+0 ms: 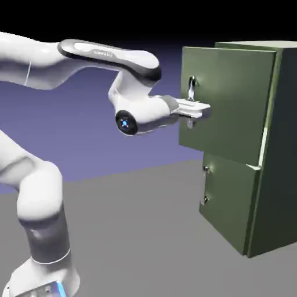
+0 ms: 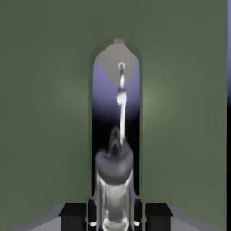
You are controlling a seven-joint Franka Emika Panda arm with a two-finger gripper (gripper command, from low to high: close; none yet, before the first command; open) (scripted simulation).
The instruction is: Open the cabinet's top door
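The top door (image 1: 229, 110) stands swung partly out from the cabinet (image 1: 272, 156), at the exterior view's three o'clock. Its silver bar handle (image 2: 121, 103) runs toward twelve o'clock in the hand view, and the pincer (image 1: 197, 110) is pinching it. The lower door (image 1: 226, 203) sits beneath, above the grey tabletop (image 1: 145, 232).

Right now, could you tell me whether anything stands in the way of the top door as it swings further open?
Nothing visible does. The gripper is shut on the handle of the top door, which stands ajar from the cabinet, and the table in front of it shows nothing else.
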